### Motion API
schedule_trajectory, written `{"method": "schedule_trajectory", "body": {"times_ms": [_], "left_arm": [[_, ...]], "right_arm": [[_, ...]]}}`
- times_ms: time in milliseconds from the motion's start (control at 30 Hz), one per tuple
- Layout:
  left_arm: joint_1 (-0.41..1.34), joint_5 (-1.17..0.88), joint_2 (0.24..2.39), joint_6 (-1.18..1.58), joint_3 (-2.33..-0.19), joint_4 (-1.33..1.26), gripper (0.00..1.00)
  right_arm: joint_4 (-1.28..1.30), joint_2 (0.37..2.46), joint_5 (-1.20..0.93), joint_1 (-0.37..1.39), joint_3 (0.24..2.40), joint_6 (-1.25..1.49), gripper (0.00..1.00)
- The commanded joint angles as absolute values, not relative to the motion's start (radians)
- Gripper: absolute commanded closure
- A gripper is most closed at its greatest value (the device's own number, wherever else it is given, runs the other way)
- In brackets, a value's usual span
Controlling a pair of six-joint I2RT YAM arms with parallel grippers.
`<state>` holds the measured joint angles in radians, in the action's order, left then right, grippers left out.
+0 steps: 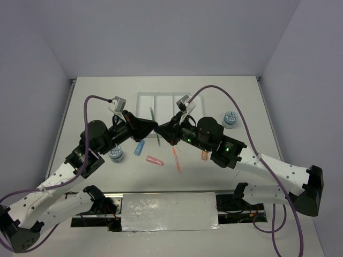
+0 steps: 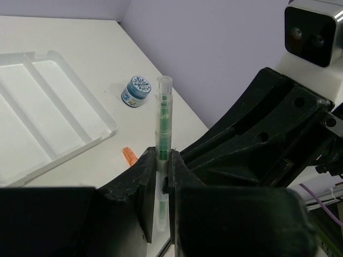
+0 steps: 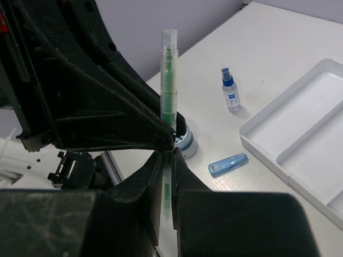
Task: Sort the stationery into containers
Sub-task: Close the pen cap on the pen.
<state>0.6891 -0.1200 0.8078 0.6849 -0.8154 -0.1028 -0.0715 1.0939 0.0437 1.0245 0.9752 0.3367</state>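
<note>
The green pen (image 2: 163,123) stands upright in both wrist views, lifted off the table. In the overhead view it sits at the centre, right at the near edge of the white tray (image 1: 163,101); which compartment it lines up with I cannot tell. It is clamped twice: the left gripper (image 2: 163,160) has its jaws closed on the lower barrel, and the right gripper (image 3: 167,160) has its jaws closed on the same pen, the 2 noses almost touching. This looks like a hand-over between arms, with neither side released. The tray compartments visible at the left of the left wrist frame hold nothing. On the table around the arms lie a jar with a patterned lid (image 1: 230,119) at the right of the overhead view, a second jar (image 1: 115,154) left of centre, a blue stick (image 1: 139,146), a pink stick (image 1: 155,160), an orange pen (image 1: 177,160), an orange stick (image 1: 204,156) and a small bottle (image 3: 230,91). The main risk is 2 grips on 1 thin plastic barrel: if either arm moves before the other opens, the pen could bend, snap or twist out. If both open together it falls among the loose items. The crowded fingers could also knock each other.
</note>
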Motion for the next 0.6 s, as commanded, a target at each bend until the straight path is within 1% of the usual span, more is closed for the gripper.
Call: {"method": "schedule_trajectory", "body": {"times_ms": [0, 33, 100, 133, 233, 267, 300, 333, 400, 433, 467, 500, 533, 567], "left_arm": [[0.696, -0.184, 0.79, 0.652, -0.836, -0.158, 1.0], [0.696, -0.199, 0.784, 0.644, -0.836, -0.163, 1.0], [0.696, -0.26, 0.769, 0.615, -0.828, -0.193, 1.0], [0.696, -0.285, 0.762, 0.608, -0.824, -0.207, 1.0], [0.696, -0.359, 0.735, 0.594, -0.804, -0.261, 1.0], [0.696, -0.379, 0.73, 0.594, -0.799, -0.273, 1.0], [0.696, -0.391, 0.723, 0.594, -0.795, -0.288, 1.0], [0.696, -0.402, 0.719, 0.594, -0.795, -0.291, 1.0], [0.696, -0.396, 0.715, 0.597, -0.793, -0.287, 1.0], [0.696, -0.397, 0.713, 0.595, -0.795, -0.285, 0.99], [0.696, -0.397, 0.718, 0.595, -0.798, -0.282, 0.95], [0.696, -0.396, 0.719, 0.595, -0.801, -0.278, 0.91], [0.696, -0.393, 0.722, 0.592, -0.805, -0.262, 0.82], [0.696, -0.378, 0.724, 0.589, -0.817, -0.253, 0.51]], "right_arm": [[-0.187, 1.06, -0.107, 1.031, 0.953, 0.29, 0.87], [-0.187, 1.061, -0.156, 1.031, 0.947, 0.284, 0.67], [-0.187, 1.061, -0.202, 1.034, 0.942, 0.281, 0.54], [-0.181, 1.06, -0.23, 1.029, 0.945, 0.273, 0.49], [-0.172, 1.055, -0.248, 1.029, 0.94, 0.267, 0.48], [-0.173, 1.051, -0.249, 1.029, 0.937, 0.265, 0.49], [-0.178, 1.04, -0.25, 1.029, 0.936, 0.264, 0.53], [-0.182, 1.034, -0.253, 1.031, 0.934, 0.264, 0.67], [-0.186, 1.023, -0.253, 1.031, 0.934, 0.265, 0.82], [-0.183, 1.022, -0.249, 1.029, 0.939, 0.265, 0.97], [-0.172, 1.023, -0.242, 1.031, 0.943, 0.267, 1.0], [-0.169, 1.022, -0.242, 1.031, 0.946, 0.268, 1.0], [-0.166, 1.023, -0.241, 1.031, 0.95, 0.27, 1.0], [-0.166, 1.023, -0.236, 1.031, 0.95, 0.278, 1.0]]}}
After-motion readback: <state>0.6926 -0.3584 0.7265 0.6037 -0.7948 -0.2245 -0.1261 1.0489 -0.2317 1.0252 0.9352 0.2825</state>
